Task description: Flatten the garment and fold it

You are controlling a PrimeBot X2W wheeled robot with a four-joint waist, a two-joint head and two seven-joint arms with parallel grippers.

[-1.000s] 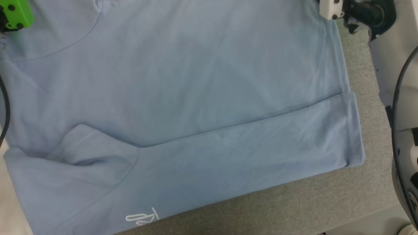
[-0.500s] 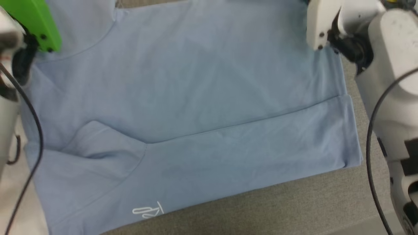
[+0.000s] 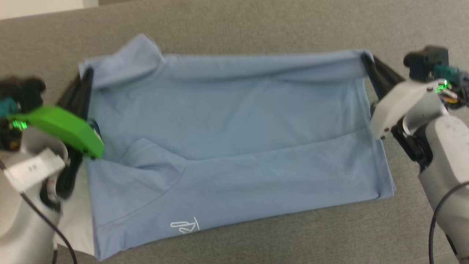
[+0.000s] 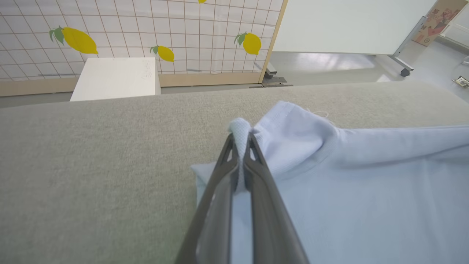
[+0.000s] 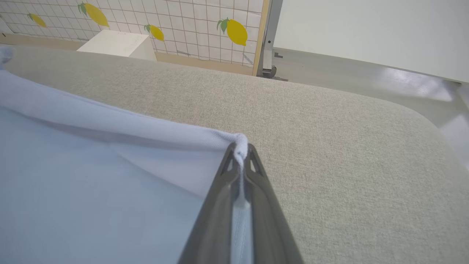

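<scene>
Saw grey fabric surface (image 3: 256,22) across head view. On it lay light blue shirt (image 3: 238,146), spread wide, near part folded over body, far edge stretched between both claws. My left gripper (image 4: 242,137) was clamped on far left corner, cloth bunched between tips. My right gripper (image 5: 240,146) pinched far right corner, jaws closed on knit. White script logo (image 3: 185,226) sat near front edge.

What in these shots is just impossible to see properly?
- Head view: the white logo on the garment is too small to read.
- Head view: the left gripper is blurred, its base behind a green cover.
- Right wrist view: the garment runs off the left edge.
</scene>
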